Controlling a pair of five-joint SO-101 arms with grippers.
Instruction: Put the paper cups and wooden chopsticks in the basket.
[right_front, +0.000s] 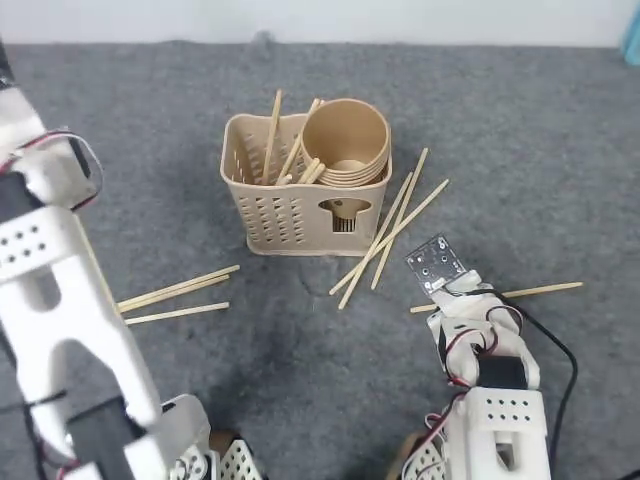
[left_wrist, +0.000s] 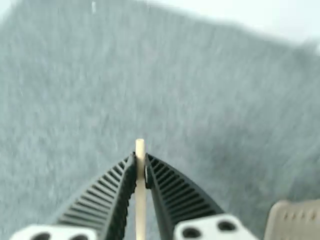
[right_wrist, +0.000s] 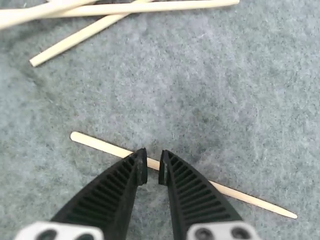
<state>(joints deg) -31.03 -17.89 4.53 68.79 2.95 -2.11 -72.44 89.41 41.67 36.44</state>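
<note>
Left hand (left_wrist: 140, 160) grips a chopstick (left_wrist: 140, 147); right hand (right_wrist: 152, 167), jaws barely apart, hovers just above another chopstick (right_wrist: 97, 143) on the counter (right_wrist: 225, 100)

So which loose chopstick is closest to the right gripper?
The lone chopstick lying right under the right gripper, away from the crossed bunch beside the basket.

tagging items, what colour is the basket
The basket is beige, clearest in the high view.
</note>
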